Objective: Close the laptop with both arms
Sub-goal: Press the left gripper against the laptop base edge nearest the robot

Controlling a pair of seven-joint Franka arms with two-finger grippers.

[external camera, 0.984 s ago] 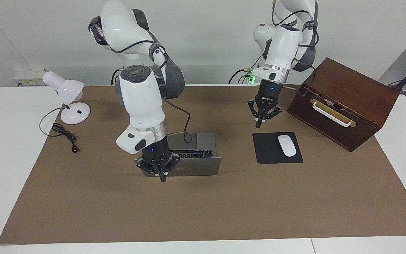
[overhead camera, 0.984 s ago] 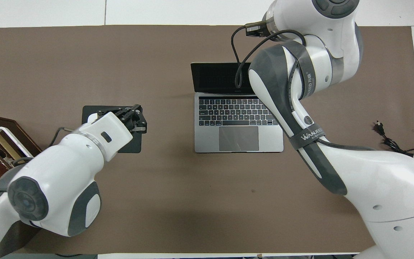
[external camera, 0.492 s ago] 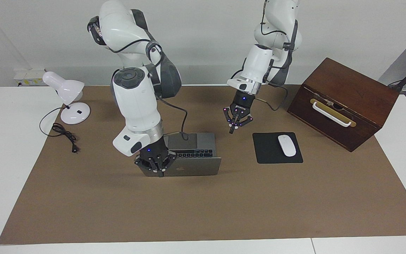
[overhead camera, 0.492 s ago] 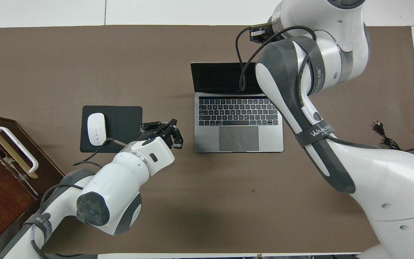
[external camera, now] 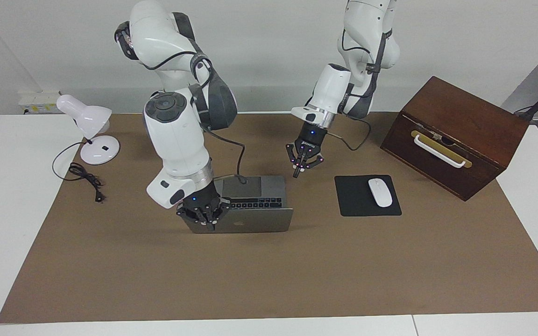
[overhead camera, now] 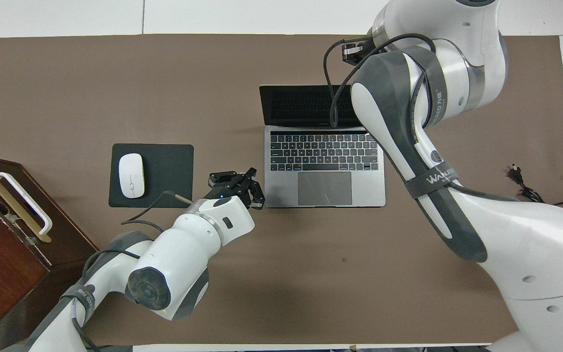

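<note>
Silver-grey laptop (external camera: 250, 207) is the landmark – it sits open mid-mat, lid raised with its logo side turned away from the robots, keyboard and trackpad plain in the overhead view.

Going across the facing view: white desk lamp (external camera: 89, 133) stands well apart from the laptop toward the right arm's end of the table, nearer the robots, its cable (external camera: 84, 179) trailing beside it. Next, the right gripper (external camera: 210, 223) is at the lid's outer face by the corner on the right arm's side. A sec ago it was already by that corner; it has barely moved since. Whether it touches, can't tell; fingers look closed together w/ nothing between them.

Then the left gripper (external camera: 299, 170) – a sec ago it was over the black mouse pad (external camera: 367, 195); it has swung across and now hangs above the laptop's base corner nearest the robots on the left arm's side. Fingers together, holding nothing. White mouse (external camera: 380, 192) lies on the pad beside the laptop; wooden box (external camera: 456, 135) sits well apart toward the left arm's end.

Meaning, as I read it: approach is nearly done, lid angle looks unchanged, so closing hasn't started. Likely the right gripper pushes the lid down toward the keys while the left steadies the base.
</note>
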